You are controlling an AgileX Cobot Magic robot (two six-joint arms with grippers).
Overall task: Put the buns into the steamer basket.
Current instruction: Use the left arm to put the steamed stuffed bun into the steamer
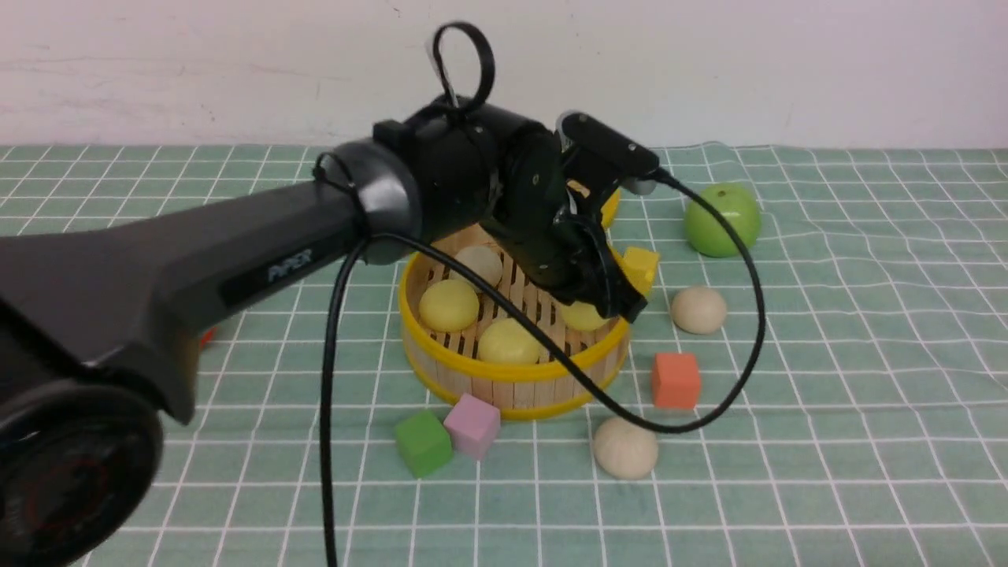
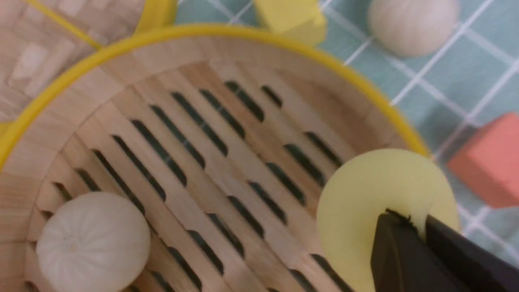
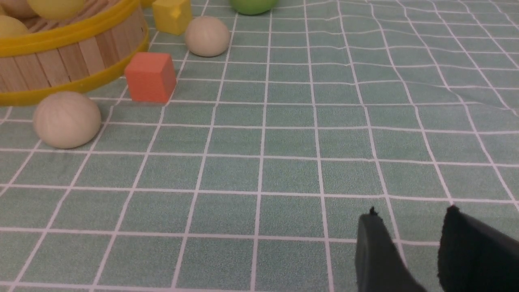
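My fingers [image 2: 399, 259] look matt black plastic — the steamer basket [image 1: 516, 391] is bare wooden slats, the buns [image 1: 449, 305] smooth, the apple [image 1: 720, 219] glossy.

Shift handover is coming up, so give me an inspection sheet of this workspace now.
Surface: green checked cloth, wrinkled at the right.
Job's things: steamer basket holds three yellow buns and one off-white bun; right bun and front bun, both off-white, lie outside on the cloth.
Clutter: green apple; yellow cube, orange cube, pink cube, green cube; lid behind the basket.
Grippers: left gripper shut, over a yellow bun inside the basket; right gripper open, empty, above bare cloth.
Cables: black cable loops from the left wrist down to the front bun.
Surroundings: white wall.
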